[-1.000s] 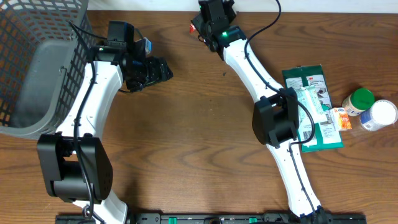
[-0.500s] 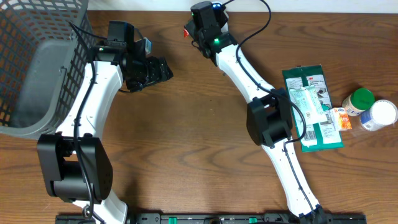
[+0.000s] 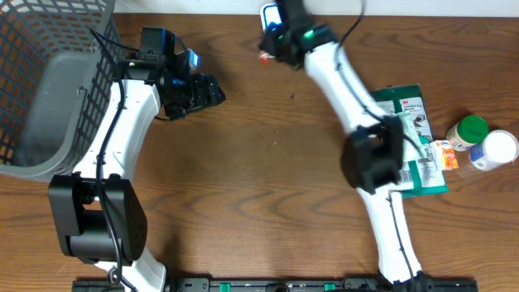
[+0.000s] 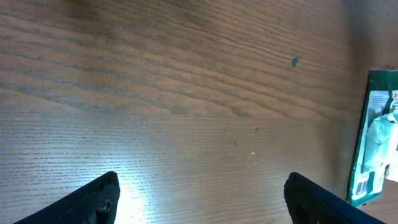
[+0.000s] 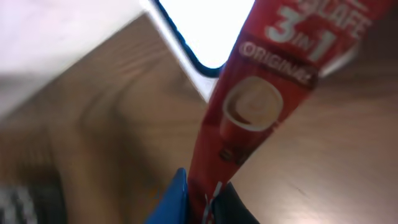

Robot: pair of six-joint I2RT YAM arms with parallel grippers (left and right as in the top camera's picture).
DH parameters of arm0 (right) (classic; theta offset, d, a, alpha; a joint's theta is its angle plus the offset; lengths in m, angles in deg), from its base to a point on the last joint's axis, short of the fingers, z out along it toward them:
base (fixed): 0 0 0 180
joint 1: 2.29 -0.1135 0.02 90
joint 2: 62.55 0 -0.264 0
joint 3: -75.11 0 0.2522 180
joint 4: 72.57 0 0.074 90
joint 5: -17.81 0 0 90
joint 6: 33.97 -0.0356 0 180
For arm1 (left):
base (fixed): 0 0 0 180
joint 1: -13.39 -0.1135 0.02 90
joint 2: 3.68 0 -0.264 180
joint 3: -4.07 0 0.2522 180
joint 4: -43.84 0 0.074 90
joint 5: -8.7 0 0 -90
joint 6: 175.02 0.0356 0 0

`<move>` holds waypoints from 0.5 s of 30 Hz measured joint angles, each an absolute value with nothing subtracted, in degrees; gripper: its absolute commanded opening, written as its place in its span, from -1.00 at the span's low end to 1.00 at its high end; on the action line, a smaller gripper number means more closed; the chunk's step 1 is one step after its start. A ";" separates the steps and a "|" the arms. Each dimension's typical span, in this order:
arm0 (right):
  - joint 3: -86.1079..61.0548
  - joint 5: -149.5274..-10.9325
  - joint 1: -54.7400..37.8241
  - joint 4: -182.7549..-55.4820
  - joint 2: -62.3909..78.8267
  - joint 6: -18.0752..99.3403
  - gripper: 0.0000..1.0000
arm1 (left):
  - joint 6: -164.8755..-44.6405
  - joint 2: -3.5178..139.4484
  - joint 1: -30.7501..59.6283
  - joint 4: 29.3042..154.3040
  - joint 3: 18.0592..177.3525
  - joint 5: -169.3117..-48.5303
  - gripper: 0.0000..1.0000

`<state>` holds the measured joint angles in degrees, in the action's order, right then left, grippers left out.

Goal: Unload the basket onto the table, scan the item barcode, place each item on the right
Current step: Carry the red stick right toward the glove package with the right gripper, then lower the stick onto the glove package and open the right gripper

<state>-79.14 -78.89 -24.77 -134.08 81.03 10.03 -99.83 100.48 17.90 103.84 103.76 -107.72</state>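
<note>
The right arm (image 3: 340, 77) stretches to the far edge of the table (image 3: 268, 162), right fingers (image 5: 177, 196) clamped on a red 3-in-1 coffee sachet (image 5: 249, 112); the left arm (image 3: 122, 122) bends beside the basket (image 3: 49, 89), left fingers (image 4: 93, 202) apart

Even overhead light, bright glare on table (image 4: 130, 186), right wrist view motion-blurred

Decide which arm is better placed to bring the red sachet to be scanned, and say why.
Right. The right fingers are shut on the red sachet, while the left fingers stand open and empty over the table.
</note>
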 measured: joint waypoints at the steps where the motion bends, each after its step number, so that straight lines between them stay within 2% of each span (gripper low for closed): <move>1: -79.14 -79.06 -24.29 -137.49 77.91 13.62 -0.98 | -99.83 100.48 17.90 103.84 103.76 -107.70 0.70; 9: -81.56 -71.45 -20.60 -164.61 55.90 34.56 -0.98 | -99.83 100.48 17.90 103.86 103.76 -107.68 0.70; 15: -78.28 -61.58 -14.30 -178.32 57.52 44.09 -0.98 | -99.83 100.48 17.90 103.84 103.76 -107.68 0.70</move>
<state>-78.28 -61.58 -14.30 -178.32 57.52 44.09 -99.83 100.48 17.90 103.84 103.76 -107.68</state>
